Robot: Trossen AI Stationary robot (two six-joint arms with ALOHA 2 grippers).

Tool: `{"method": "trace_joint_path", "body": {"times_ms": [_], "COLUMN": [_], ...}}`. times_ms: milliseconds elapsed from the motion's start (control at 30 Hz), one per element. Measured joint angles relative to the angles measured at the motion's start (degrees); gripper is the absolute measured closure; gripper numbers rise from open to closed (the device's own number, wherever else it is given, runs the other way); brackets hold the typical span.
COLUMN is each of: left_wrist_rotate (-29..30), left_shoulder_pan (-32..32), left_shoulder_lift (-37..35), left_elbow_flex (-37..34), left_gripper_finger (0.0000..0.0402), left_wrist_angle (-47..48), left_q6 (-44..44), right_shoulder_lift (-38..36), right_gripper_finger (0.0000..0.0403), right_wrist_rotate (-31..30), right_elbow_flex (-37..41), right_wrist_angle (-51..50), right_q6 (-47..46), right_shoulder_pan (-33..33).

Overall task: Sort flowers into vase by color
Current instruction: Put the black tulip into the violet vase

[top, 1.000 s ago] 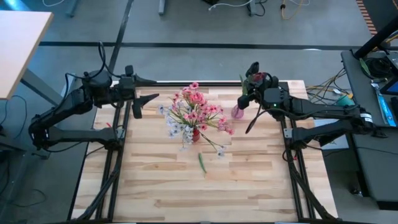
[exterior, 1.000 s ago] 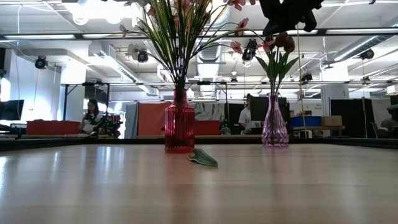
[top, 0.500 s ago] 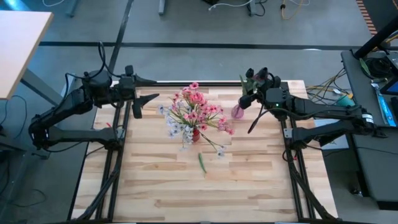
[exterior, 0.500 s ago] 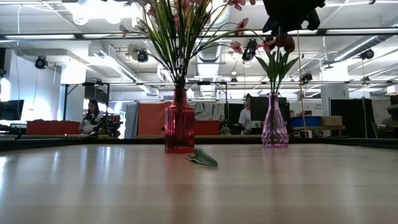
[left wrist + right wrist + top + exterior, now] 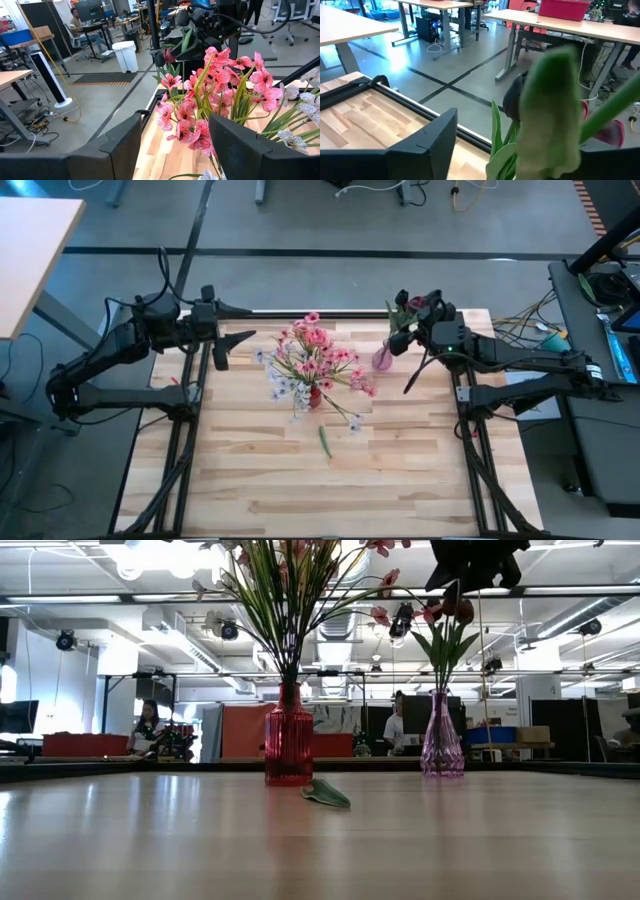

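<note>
Hovering above the purple vase (image 5: 382,359), the right claw (image 5: 408,311) gapes beside dark buds (image 5: 452,608).

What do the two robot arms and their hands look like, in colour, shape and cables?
Both arms are black, made of slim jointed segments. The left hand and right hand each end in two narrow dark fingers, flat and angular seen close. Black cables loop behind the left arm. No markings are readable.

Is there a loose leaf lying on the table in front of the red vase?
Yes, in the low view a green leaf lies flat on the table just in front of the red vase.
</note>
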State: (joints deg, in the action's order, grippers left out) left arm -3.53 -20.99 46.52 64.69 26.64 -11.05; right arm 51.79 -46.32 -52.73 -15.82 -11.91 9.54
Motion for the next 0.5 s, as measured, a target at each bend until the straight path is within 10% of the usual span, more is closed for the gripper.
{"method": "trace_joint_path", "body": {"times_ms": [500], "left_wrist_rotate": [0.00], "left_shoulder_pan": [0.00], "left_shoulder_lift": [0.00], "left_elbow_flex": [0.00], "left_gripper_finger": [0.0187], "left_wrist_angle": [0.01], "left_q6": [0.00], "right_shoulder_lift": [4.82], "right_gripper_finger": [0.0388], "right_wrist_rotate": [1.45], "right_elbow_flex": [-4.30], "right_wrist_angle": [-0.22], "right_q6": [5.40], "right_shoulder_pan": [0.00]}}
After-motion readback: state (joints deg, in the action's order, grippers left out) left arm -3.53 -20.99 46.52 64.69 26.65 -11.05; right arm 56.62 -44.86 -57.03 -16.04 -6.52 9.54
